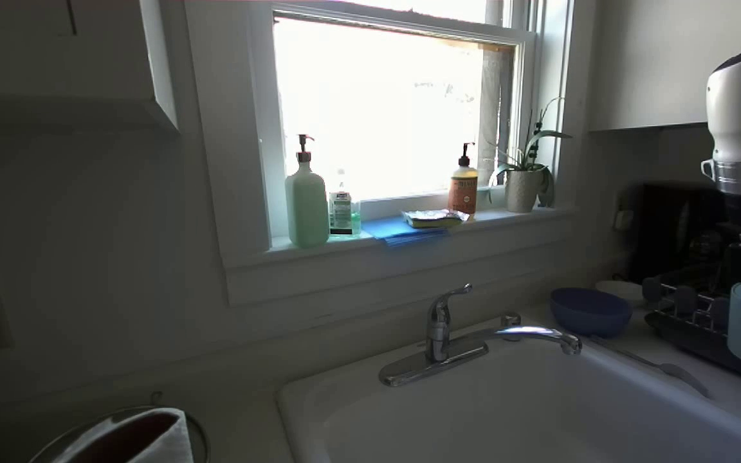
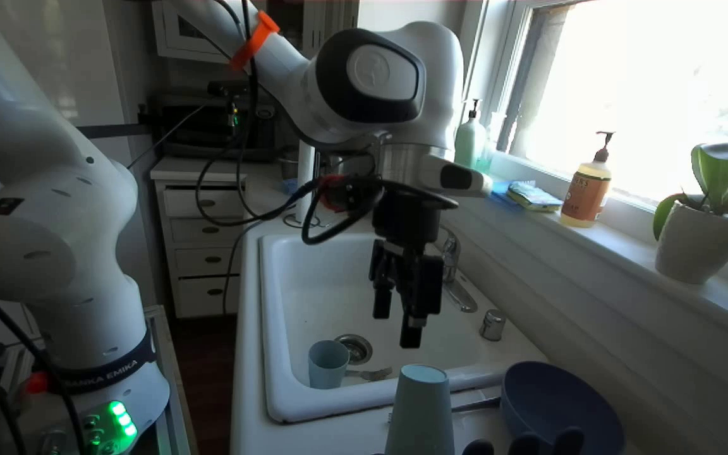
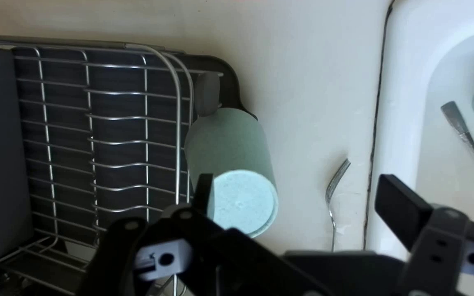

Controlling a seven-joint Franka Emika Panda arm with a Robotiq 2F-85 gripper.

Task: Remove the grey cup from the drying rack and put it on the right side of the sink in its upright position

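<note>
To us the cup (image 3: 231, 142) looks like matt plastic, lightly mottled on its base. The rack (image 3: 117, 166) has shiny metal wire w/ dull, dk plastic; the pincer (image 3: 302, 200) is mostly matt blk. We'd call the sink (image 3: 403, 102) glossy & smooth, the tap (image 1: 438, 344) polished chrome, the forks (image 3: 334, 181) shiny metal, the counter (image 3: 311, 82) smooth, semi-matt.

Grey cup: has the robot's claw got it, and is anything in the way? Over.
Gripper open, holding nothing. Grey cup upside down at edge of rack. Fork on counter between rack and sink, possibly in the way.
</note>
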